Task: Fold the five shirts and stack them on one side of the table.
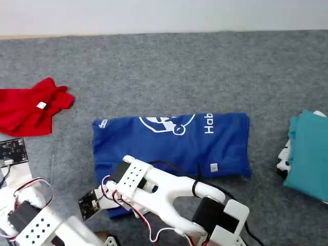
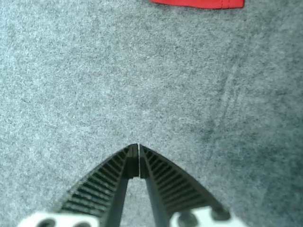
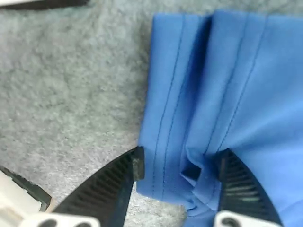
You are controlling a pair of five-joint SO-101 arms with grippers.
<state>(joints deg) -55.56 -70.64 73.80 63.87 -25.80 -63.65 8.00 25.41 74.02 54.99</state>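
A blue shirt (image 1: 174, 143) with a white print lies flat and partly folded in the middle of the grey felt table (image 1: 169, 72). My right arm (image 1: 169, 188) comes in from the near edge over the shirt's near-left corner. There my right gripper (image 3: 180, 165) stands open, one finger on each side of the bunched blue hem (image 3: 199, 118). A crumpled red shirt (image 1: 31, 110) lies at the far left, and its edge (image 2: 196, 3) shows in the left wrist view. My left gripper (image 2: 138, 156) is shut on nothing, above bare felt near the table's near-left corner.
A folded teal shirt (image 1: 310, 154) rests on a white cloth (image 1: 283, 154) at the right edge. A small black board (image 1: 13, 150) sits by the left arm (image 1: 31, 220). The far strip of the table is bare felt up to a pale wall.
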